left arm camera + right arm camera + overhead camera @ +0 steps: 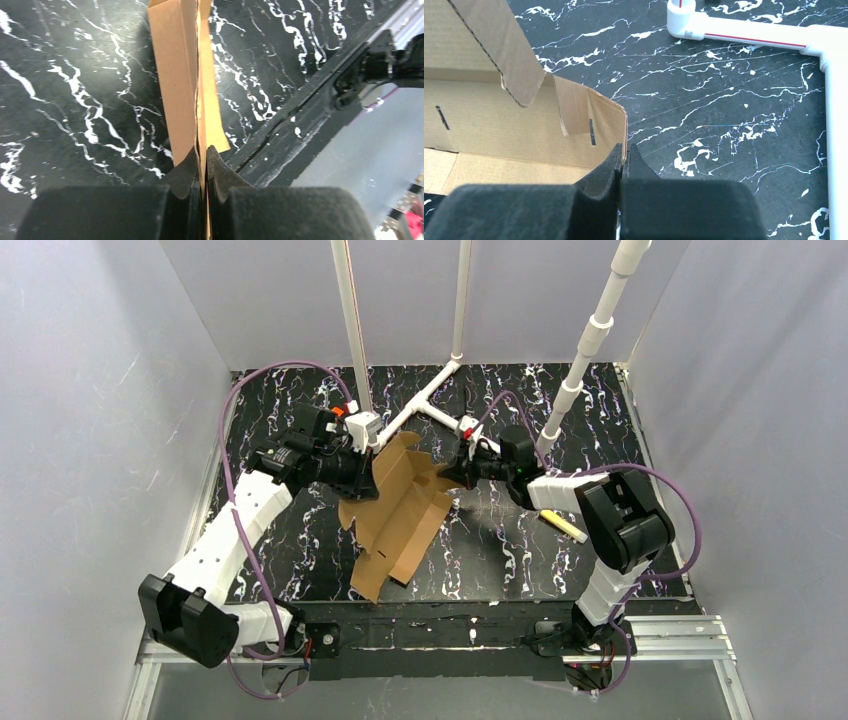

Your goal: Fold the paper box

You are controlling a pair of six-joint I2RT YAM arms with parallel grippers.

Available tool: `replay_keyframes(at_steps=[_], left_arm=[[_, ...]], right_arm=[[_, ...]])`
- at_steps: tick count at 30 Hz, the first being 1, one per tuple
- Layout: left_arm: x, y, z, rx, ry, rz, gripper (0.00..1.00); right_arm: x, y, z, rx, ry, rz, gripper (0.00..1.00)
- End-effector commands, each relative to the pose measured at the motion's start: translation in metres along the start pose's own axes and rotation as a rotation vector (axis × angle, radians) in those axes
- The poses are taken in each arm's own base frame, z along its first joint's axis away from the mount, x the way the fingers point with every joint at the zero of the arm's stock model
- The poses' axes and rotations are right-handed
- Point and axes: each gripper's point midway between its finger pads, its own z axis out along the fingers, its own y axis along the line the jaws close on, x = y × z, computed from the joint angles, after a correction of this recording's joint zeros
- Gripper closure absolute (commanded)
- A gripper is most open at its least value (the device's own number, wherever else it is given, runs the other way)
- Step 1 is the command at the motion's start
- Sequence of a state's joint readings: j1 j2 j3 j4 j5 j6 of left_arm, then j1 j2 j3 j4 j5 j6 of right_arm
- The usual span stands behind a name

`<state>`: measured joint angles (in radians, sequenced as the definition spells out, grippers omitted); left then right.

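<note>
The paper box (pixel 400 515) is a brown corrugated sheet, partly folded, lying between the two arms on the black marbled table. My left gripper (pixel 368 472) is shut on its left side; in the left wrist view the folded cardboard (pixel 180 75) runs edge-on straight into the closed gripper (pixel 201 152). My right gripper (pixel 447 475) is shut on the box's right wall; in the right wrist view the cardboard wall (pixel 609 125) with its dark slot ends pinched in the gripper (pixel 624 149), and a loose flap (pixel 504 55) stands up at the left.
A white PVC pipe frame (pixel 430 400) rises behind the box, its tee lying on the table (pixel 749 37). A yellow object (pixel 563 525) lies under the right arm. Grey walls close in both sides. The table's front rail (pixel 310 105) runs near the arm bases.
</note>
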<state>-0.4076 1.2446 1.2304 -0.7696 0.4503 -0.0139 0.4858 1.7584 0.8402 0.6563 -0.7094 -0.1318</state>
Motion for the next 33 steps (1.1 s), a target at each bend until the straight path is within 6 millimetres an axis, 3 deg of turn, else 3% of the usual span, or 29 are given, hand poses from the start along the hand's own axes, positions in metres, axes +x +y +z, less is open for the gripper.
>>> replay_keyframes(at_steps=[1, 16, 23, 29, 33], left_arm=[[-0.003, -0.021, 0.007, 0.137, 0.002, -0.069, 1.0], [0.015, -0.015, 0.028, 0.136, 0.049, -0.186, 1.0], [0.015, -0.011, 0.034, 0.124, 0.029, -0.209, 1.0], [0.019, -0.01, 0.036, 0.121, 0.021, -0.22, 1.0], [0.019, -0.009, 0.038, 0.12, 0.024, -0.22, 1.0]], right_arm=[[-0.03, 0.007, -0.001, -0.003, -0.127, -0.096, 0.99], [-0.008, 0.029, -0.012, -0.062, -0.165, -0.154, 0.98], [0.003, 0.046, -0.023, -0.17, -0.109, -0.174, 0.86], [0.015, 0.053, -0.027, -0.227, -0.042, -0.194, 0.7], [0.018, 0.055, -0.029, -0.246, -0.011, -0.214, 0.68]])
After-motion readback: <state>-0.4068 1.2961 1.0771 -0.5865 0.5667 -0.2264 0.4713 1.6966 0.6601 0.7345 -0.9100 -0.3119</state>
